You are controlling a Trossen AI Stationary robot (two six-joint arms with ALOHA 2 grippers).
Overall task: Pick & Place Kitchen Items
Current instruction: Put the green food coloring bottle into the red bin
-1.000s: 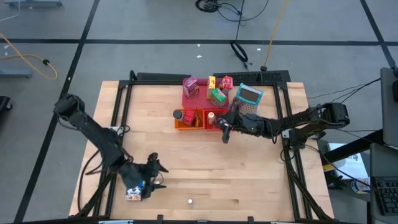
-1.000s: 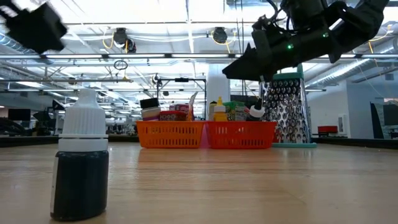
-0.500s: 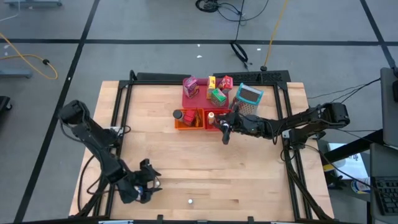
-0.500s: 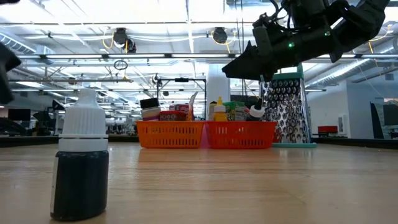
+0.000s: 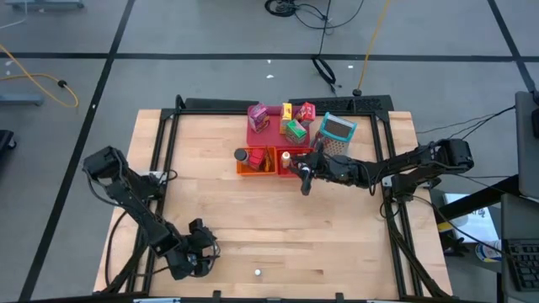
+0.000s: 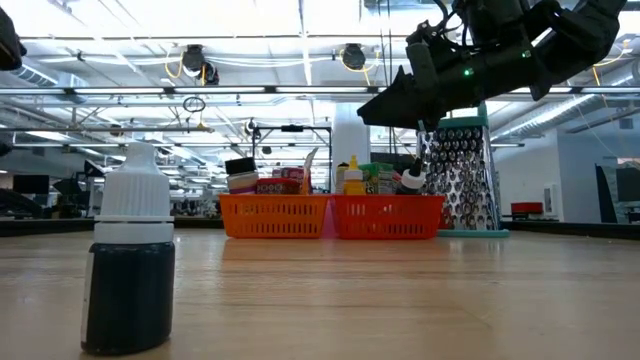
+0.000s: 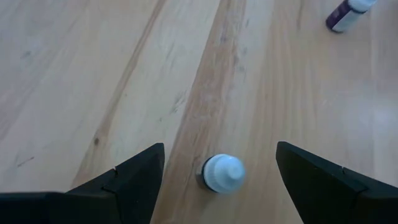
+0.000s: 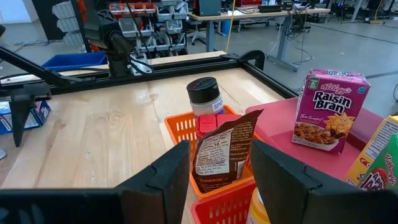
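A small bottle with a white cap [image 7: 222, 173] stands upright on the wooden table, seen from above in the left wrist view. My left gripper [image 7: 221, 146] [image 5: 202, 252], low at the table's near left, is open with one finger on either side of the bottle and clear of it. A second white-capped dark bottle [image 7: 345, 12] [image 6: 130, 262] [image 5: 258, 272] stands farther toward the near edge. My right gripper [image 5: 305, 183] [image 8: 221, 146] is held part open and empty above the bins. The orange bin [image 5: 255, 160] holds a black-lidded jar [image 8: 204, 94] and a brown packet [image 8: 222, 149].
A red bin [image 5: 286, 162] adjoins the orange one. Behind them a pink tray [image 5: 268, 126] carries several small boxes, among them a cereal box [image 8: 328, 109]. A metal grater [image 5: 337, 135] stands at the back right. A blue item [image 8: 38, 112] lies by my left gripper. Bare wood lies between.
My left gripper has sunk and gone toward the table's near left corner, rolling at the wrist, and has left the low view at its upper left. It now covers the blue item that showed beside it in the high view. Its fingers stay apart.
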